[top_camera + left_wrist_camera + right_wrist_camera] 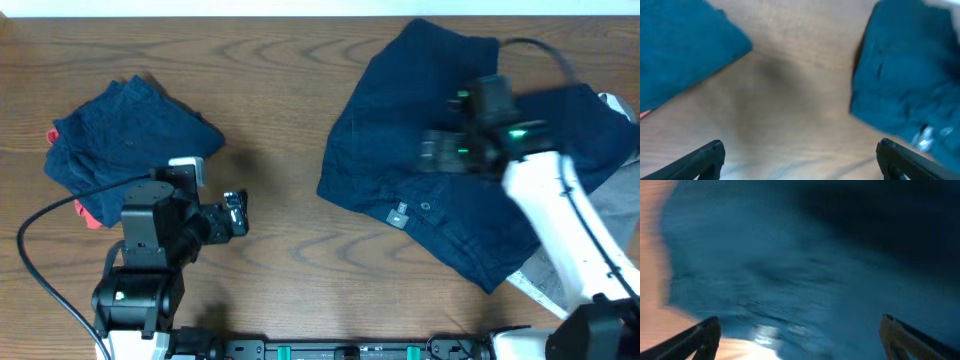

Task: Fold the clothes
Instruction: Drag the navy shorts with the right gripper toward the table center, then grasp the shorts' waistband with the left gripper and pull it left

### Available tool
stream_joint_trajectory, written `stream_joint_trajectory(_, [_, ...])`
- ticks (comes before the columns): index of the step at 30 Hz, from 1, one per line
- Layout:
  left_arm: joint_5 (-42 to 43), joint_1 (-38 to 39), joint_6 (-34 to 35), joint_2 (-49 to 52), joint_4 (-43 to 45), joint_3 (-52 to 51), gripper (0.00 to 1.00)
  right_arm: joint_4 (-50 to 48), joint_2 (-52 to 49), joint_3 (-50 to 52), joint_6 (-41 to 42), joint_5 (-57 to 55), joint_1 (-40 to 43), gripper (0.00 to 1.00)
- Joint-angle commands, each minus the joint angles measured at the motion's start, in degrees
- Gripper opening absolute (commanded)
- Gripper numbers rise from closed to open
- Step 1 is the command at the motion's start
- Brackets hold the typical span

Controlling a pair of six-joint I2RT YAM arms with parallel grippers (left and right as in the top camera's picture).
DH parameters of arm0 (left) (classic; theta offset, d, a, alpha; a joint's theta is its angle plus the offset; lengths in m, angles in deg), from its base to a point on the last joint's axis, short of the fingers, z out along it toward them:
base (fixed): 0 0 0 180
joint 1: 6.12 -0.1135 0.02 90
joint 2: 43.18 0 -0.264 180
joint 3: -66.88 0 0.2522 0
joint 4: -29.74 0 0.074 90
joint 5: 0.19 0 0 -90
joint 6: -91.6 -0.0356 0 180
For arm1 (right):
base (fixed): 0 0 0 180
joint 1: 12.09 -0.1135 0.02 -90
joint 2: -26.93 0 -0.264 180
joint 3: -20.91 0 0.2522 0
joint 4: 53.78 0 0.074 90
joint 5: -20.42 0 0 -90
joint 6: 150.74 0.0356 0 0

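Large navy shorts (440, 170) with a small grey label (398, 216) lie spread at the right of the wooden table. My right gripper (435, 150) hovers over the middle of them, open and empty; its view shows navy fabric (805, 270) below the spread fingers, blurred. A folded navy garment (130, 135) lies at the left, with red-orange cloth (90, 212) peeking from under it. A grey garment (545, 278) shows under the shorts' right edge. My left gripper (236, 213) is open and empty over bare wood between the piles. Its view shows the left pile (685, 45) and the shorts (910, 75).
The wooden table (270, 120) shows bare between the two piles. A black cable (40, 225) loops beside the left arm's base. A cable (545, 52) arcs over the shorts behind the right arm. The arm bases stand at the front edge.
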Motion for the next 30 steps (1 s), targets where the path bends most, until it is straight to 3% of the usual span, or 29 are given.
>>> stream_joint_trajectory(1, [5.1, -0.2, 7.5, 3.0, 2.7, 0.5, 0.98, 3.6, 1.5, -0.7, 4.3, -6.2, 6.5, 0.99])
stream_joint_trajectory(12, [9.4, 9.0, 17.8, 28.3, 15.0, 0.2, 0.98, 11.6, 1.6, -0.7, 4.2, -5.7, 18.1, 0.99])
stream_joint_trajectory(16, [13.2, 13.9, 18.9, 38.3, 23.4, 0.2, 0.98, 12.3, 1.6, -0.7, 3.7, -5.7, 19.4, 0.99])
stream_joint_trajectory(26, [13.2, 22.8, 21.7, 54.1, 41.0, 0.2, 1.00, 12.9, 1.6, -0.7, 3.7, -5.7, 19.6, 0.99])
stream_joint_trajectory(29, [13.2, 24.1, 21.7, 57.2, 44.9, 0.2, 0.95, 13.2, 1.6, -0.7, 3.4, -5.7, 19.6, 0.99])
stream_joint_trajectory(30, [13.2, 24.6, 21.7, 58.1, 46.2, 0.2, 0.81, 13.4, 1.5, -0.7, 3.2, -5.7, 19.6, 0.99])
